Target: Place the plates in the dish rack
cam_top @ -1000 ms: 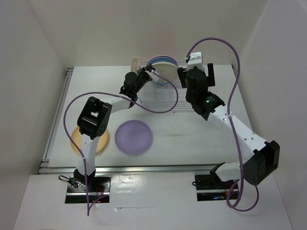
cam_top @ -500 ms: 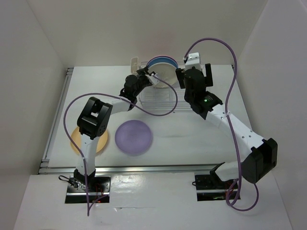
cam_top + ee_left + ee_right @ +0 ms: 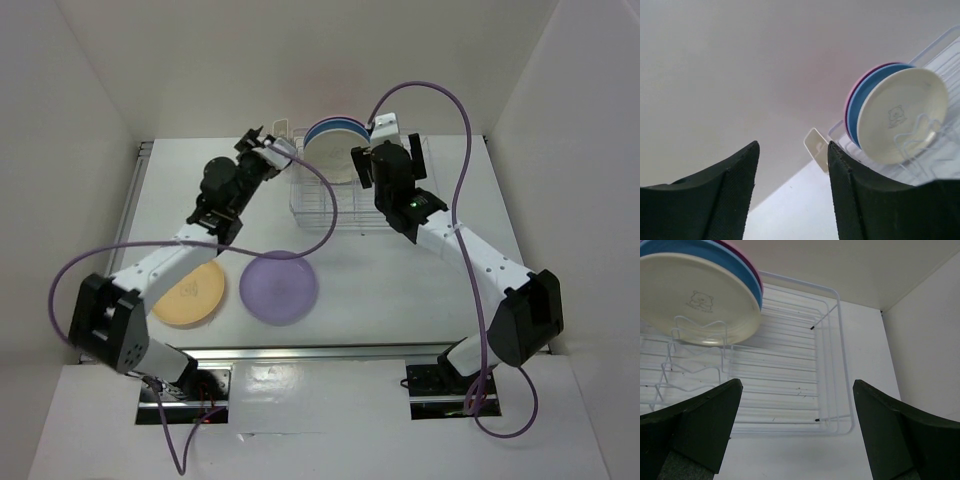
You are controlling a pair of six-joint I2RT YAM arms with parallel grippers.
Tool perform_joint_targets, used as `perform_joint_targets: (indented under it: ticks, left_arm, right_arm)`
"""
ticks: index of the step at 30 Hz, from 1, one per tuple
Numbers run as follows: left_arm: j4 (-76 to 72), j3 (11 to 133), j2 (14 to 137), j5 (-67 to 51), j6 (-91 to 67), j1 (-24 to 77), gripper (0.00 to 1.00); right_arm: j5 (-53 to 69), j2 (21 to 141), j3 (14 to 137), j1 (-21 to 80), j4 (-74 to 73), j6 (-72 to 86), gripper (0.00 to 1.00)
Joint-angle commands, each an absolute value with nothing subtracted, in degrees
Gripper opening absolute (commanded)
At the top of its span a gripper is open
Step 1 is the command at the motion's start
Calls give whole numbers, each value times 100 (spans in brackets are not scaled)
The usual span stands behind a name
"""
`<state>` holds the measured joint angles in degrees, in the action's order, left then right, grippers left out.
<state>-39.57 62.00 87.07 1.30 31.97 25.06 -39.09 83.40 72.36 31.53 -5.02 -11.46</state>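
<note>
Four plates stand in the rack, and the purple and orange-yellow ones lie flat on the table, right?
Not four: three stand in the dish rack, the pink plate, blue plate and cream-white plate, as the right wrist view shows. The purple plate and orange-yellow plate do lie flat on the table.

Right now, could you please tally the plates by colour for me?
Pink plate: 1
Blue plate: 1
Cream plate: 1
Orange-yellow plate: 1
Purple plate: 1
Total: 5
</note>
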Motion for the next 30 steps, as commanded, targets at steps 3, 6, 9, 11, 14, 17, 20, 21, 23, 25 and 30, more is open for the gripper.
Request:
perform_joint_targets:
  ticks: [3, 6, 9, 11, 14, 17, 20, 21, 23, 25, 30]
  left_arm:
    - [-502, 5836, 7911, -234, 1768, 2146, 56]
    - [699, 5783, 8015, -1430, 1591, 1557, 56]
    - [1292, 5749, 8244, -1968, 1678, 1029, 58]
    - [1108, 5581, 8296, -2230, 1679, 793, 62]
    - [1519, 6054, 8875, -2759, 1705, 554, 62]
    - [2064, 6711, 9692, -3487, 1942, 554, 61]
    - [2399, 7196, 10238, -4060, 1995, 554, 60]
    - [2478, 7250, 10309, -4130, 1995, 554, 60]
    - [2531, 7251, 10415, -4184, 1995, 554, 64]
    - [2628, 7251, 10415, -4184, 2057, 554, 66]
    - [2681, 6620, 9977, -4061, 2188, 554, 73]
  right_arm:
    - [-3788, 8341, 7348, 3111, 122, -1213, 100]
    - [-3788, 8341, 7348, 3111, 123, -1213, 100]
    - [-3674, 8341, 7348, 3111, 71, -1161, 100]
    - [-3674, 8288, 7348, 3111, 70, -1160, 100]
    - [-3674, 8235, 7243, 3111, 70, -1160, 100]
    - [-3726, 8112, 7190, 3111, 70, -1212, 100]
    - [-3814, 8007, 7058, 3111, 132, -1213, 100]
    - [-3814, 7946, 7058, 3111, 132, -1213, 100]
    - [-3867, 7893, 6997, 3111, 132, -1266, 100]
    - [-3867, 7893, 6996, 3111, 132, -1266, 100]
    - [-3867, 7998, 6996, 3111, 193, -1318, 100]
